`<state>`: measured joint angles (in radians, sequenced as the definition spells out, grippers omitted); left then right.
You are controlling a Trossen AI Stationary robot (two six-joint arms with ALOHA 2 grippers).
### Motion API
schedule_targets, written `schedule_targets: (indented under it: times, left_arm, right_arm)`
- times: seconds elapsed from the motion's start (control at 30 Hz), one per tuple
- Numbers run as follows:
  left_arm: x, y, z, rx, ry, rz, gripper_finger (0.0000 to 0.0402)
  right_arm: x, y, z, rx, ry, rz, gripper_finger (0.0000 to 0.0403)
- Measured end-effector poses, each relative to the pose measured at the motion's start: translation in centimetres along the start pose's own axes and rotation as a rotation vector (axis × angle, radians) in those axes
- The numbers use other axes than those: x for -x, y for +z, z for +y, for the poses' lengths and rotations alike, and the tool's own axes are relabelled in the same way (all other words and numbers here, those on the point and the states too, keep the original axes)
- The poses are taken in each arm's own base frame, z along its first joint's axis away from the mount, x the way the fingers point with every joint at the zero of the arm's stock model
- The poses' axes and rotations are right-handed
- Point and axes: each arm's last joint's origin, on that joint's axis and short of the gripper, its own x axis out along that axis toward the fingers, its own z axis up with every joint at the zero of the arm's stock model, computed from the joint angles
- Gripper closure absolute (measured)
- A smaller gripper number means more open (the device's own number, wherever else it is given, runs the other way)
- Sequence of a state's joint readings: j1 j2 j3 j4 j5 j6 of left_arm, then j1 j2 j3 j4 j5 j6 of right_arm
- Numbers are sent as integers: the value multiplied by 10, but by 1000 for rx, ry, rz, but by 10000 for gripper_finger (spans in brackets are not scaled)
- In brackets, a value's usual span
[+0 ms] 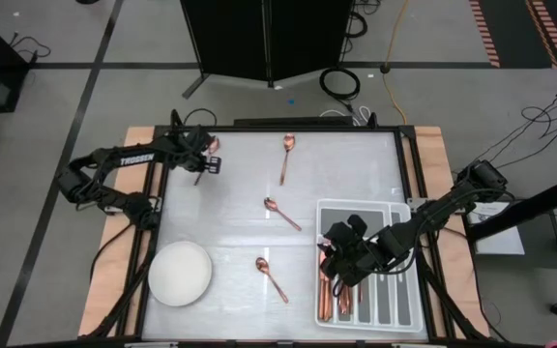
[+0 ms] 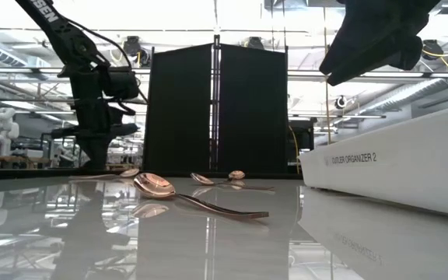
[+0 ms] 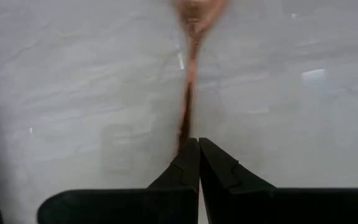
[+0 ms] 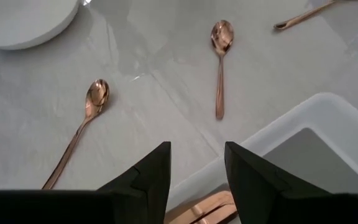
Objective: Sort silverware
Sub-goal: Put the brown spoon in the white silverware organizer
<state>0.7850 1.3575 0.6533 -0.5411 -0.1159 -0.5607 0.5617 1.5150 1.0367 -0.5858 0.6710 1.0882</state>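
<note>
Left fingers (image 3: 198, 163) clamped on spoon (image 3: 190, 74); right fingers (image 4: 194, 174) apart above tray (image 1: 404, 215).

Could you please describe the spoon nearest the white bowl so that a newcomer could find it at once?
Start at the round white bowl on the table's near-left part. The copper spoon lies between it and the grey divided tray. It is the loose spoon nearest the table's front edge, and no gripper touches it.

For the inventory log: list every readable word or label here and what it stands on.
"CUTLERY ORGANIZER 2": on the side wall of the white tray, low view.
"TROSSEN": on the left arm, high view.
Letters on the arm at the low view's top left: cut off, unreadable.
</note>
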Motion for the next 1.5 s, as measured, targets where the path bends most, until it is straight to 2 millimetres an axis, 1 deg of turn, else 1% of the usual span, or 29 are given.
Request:
schedule_targets:
  times: [0.27, 0.43, 0.6, 0.67, 0.77, 1.03, 1.23, 1.37, 1.5]
  left_arm:
    - [1, 5, -8, -48, -38, -83, 397]
    - [-1, 10, -7, -94, -43, -111, 358]
    - [-12, 11, -3, -125, 20, -88, 312]
    - [-16, 12, -4, -133, 26, -84, 301]
    - [-20, 14, -6, -134, 14, -104, 296]
    - [-30, 15, -7, -136, 33, -100, 295]
    - [-38, 15, -7, -154, 42, -62, 299]
    - [-38, 15, -7, -153, 38, -61, 326]
    - [-36, 15, -7, -153, 34, -68, 376]
  right_arm:
    - [0, 0, 0, 4, -4, -8, 261]
    - [0, 0, 0, 4, -4, -8, 261]
    - [0, 0, 0, 4, -4, -9, 261]
    - [0, 0, 0, 3, -3, -9, 261]
    - [0, 0, 0, 0, -3, -9, 261]
    - [0, 0, 0, -1, 0, -6, 261]
    - [0, 0, 0, -1, 1, -5, 261]
    - [0, 0, 0, -1, 1, -5, 261]
    - [0, 0, 0, -1, 1, -6, 261]
